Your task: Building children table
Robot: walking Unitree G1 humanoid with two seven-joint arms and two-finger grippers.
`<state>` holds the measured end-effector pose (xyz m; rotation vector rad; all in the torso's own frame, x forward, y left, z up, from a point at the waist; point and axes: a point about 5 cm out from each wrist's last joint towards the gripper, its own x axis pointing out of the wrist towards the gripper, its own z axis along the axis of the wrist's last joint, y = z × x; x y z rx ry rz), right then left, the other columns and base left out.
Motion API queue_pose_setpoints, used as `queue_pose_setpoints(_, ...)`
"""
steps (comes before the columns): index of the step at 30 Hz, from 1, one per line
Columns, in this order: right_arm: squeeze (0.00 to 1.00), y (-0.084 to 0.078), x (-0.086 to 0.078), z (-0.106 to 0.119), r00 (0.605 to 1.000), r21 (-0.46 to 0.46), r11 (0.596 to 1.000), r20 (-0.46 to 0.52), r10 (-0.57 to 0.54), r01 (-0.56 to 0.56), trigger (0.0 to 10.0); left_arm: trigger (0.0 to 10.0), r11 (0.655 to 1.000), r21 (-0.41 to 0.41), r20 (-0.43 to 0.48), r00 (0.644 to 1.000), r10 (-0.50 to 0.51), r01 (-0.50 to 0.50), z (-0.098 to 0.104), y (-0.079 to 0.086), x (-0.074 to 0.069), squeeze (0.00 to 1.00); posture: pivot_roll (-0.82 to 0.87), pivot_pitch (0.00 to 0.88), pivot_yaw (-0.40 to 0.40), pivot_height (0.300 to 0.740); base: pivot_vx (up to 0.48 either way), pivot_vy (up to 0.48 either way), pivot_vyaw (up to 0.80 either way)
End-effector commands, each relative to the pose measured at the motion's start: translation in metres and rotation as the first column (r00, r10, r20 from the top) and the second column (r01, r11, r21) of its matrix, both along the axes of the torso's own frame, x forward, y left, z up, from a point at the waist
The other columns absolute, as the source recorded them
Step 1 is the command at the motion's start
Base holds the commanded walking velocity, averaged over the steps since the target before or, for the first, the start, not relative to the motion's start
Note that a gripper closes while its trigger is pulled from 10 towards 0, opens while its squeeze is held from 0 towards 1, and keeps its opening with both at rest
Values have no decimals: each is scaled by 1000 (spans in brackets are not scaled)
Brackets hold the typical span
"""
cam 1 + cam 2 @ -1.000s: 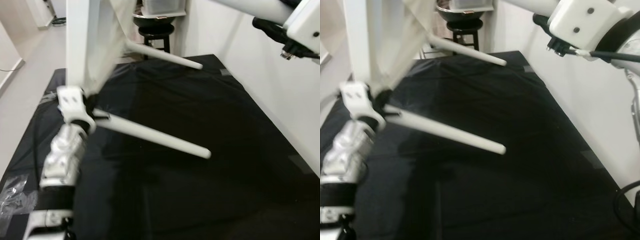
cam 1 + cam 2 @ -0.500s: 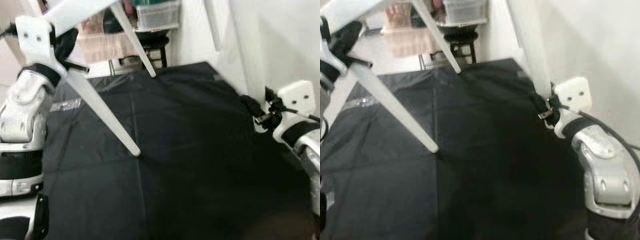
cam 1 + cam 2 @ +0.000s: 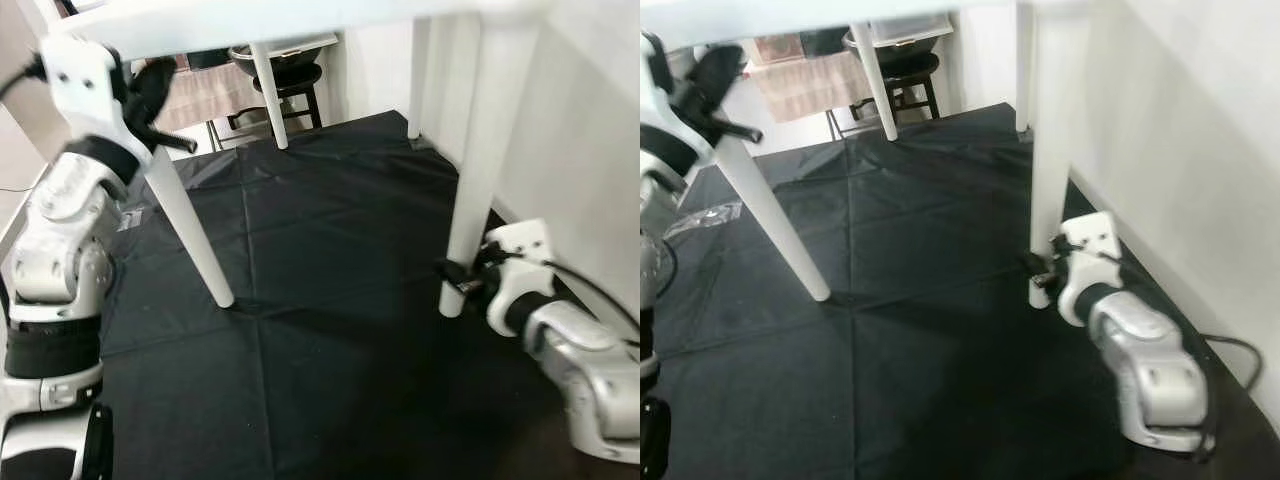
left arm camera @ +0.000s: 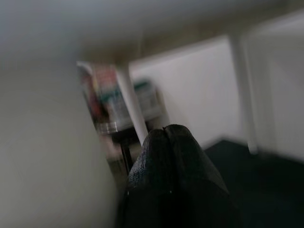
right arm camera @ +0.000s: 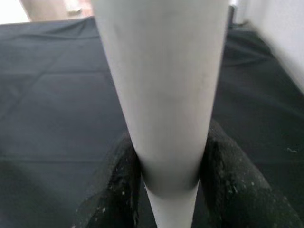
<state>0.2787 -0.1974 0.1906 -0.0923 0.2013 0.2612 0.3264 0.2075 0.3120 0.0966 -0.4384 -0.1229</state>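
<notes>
The small white wooden table [image 3: 300, 15] stands on the black floor mat [image 3: 330, 250]. My right hand [image 3: 1045, 268] grips one smooth, stiff leg [image 5: 161, 95] low down. My left hand [image 4: 173, 156] is closed on nothing near the table top. The table looks light but wobbly.

White table [image 3: 300, 15] top cut off at the frame's upper edge; blurred left gripper [image 4: 173, 180] close-up.
</notes>
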Motion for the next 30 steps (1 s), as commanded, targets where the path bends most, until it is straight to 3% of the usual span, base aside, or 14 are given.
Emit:
queue_pose_setpoints(1, 0, 18, 4, -9, 997, 54, 997, -59, 58, -55, 10000, 10000, 999, 1, -90, 995, 36, -36, -19, 3, 1, 4, -16, 49, 86, 740, 0, 0, 0)
queue_pose_setpoints(3, 0, 20, 6, -8, 996, 63, 996, -62, 66, -62, 10000, 10000, 999, 2, -101, 994, 32, -32, -23, 1, 1, 4, -16, 49, 86, 740, 0, 0, 0)
queue_pose_setpoints(4, 0, 23, 6, -8, 995, 71, 995, -61, 75, -71, 10000, 10000, 999, 9, -113, 993, 35, -34, -27, -1, -1, 1000, -17, 54, 83, 740, 0, 0, 0)
queue_pose_setpoints(5, 0, 23, 6, -8, 995, 71, 995, -61, 75, -71, 10000, 10000, 999, 9, -113, 993, 35, -34, -27, -1, -1, 1000, -17, 54, 83, 740, 0, 0, 0)
queue_pose_setpoints(6, 765, 26, 6, -7, 994, 85, 993, -64, 93, -87, 10000, 10000, 999, 8, -133, 991, 34, -33, -33, -1, -3, 1000, -14, 56, 79, 740, 0, 0, 0)
queue_pose_setpoints(7, 765, 26, 6, -7, 994, 85, 993, -64, 93, -87, 10000, 10000, 999, 8, -133, 991, 34, -33, -33, -1, -3, 1000, -14, 56, 79, 740, 0, 0, 0)
queue_pose_setpoints(8, 1000, 28, 6, -6, 992, 97, 990, -59, 107, -101, 10000, 10000, 999, 9, -152, 988, 36, -35, -39, -1, -5, 1000, -14, 58, 79, 740, 0, 0, 0)
queue_pose_setpoints(14, 1000, 9, -5, -11, 991, 114, 985, -19, 136, -133, 10000, 10000, 999, 30, -274, 961, 27, -20, -83, -4, -19, 1000, -17, 70, 75, 740, 0, 0, 0)
queue_pose_setpoints(20, 1000, -16, -35, -15, 974, 96, 969, 12, 225, -226, 10000, 10000, 998, 46, -443, 896, -21, 46, -146, -22, -51, 1000, -33, 83, 65, 740, 0, 0, 0)
queue_pose_setpoints(26, 1000, -25, -42, -19, 975, 81, 971, 17, 223, -224, 10000, 10000, 996, 49, -536, 843, -40, 78, -178, -38, -64, 1000, -41, 79, 60, 740, 0, 0, 0)
queue_pose_setpoints(27, 702, -26, -38, -21, 981, 67, 979, 20, 191, -192, 10000, 10000, 995, 33, -553, 831, -60, 94, -183, -44, -65, 0, -44, 77, 56, 740, 0, 0, 0)
queue_pose_setpoints(28, 702, -26, -38, -21, 981, 67, 979, 20, 191, -192, 10000, 10000, 995, 33, -553, 831, -60, 94, -183, -44, -65, 0, -44, 77, 56, 740, 0, 0, 0)
queue_pose_setpoints(29, 0, -25, -34, -22, 985, 85, 982, 29, 170, -172, 10000, 10000, 994, 31, -560, 825, -68, 103, -185, -49, -65, 0, -42, 74, 49, 740, 0, 0, 0)
queue_pose_setpoints(30, 0, -22, -30, -23, 986, 99, 982, 37, 160, -163, 10000, 10000, 994, 33, -556, 828, -72, 108, -185, -51, -64, 0, -41, 73, 48, 740, -364, 0, 0)
